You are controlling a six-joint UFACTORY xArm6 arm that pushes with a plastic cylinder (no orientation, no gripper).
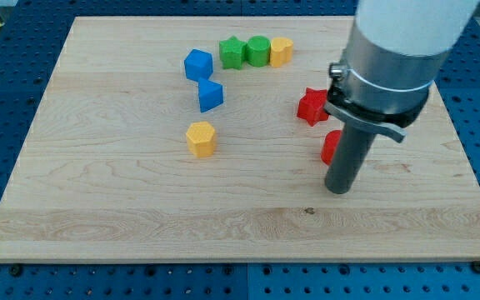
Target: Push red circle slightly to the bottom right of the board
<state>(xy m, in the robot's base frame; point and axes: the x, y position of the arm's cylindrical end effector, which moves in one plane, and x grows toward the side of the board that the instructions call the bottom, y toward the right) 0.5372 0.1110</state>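
Standing on the right half of the wooden surface (98,217), my tip (338,190) rests on the board with its dark rod rising into the grey and white arm housing at the upper right. There is no claw on this arm, so nothing can be said of one being apart or together; the rod ends plainly.

The red circle (330,147) sits just left of the rod and is partly hidden behind it, so only its left edge shows; it appears to be touching or almost touching the rod, a little farther back than my tip. Whether there is real contact I cannot tell. The red star (312,107) lies just beyond the circle, farther back and slightly left, close to the arm's collar.

At the far side, a row of three blocks stands side by side: a green star (232,52), a green round block (257,51) and a yellow block (281,52). Left of that row are a blue block (197,64) and, just nearer, a blue wedge-like block (210,96). Nearer still, well apart from my tip, a yellow hexagon-like block (200,138) stands alone.
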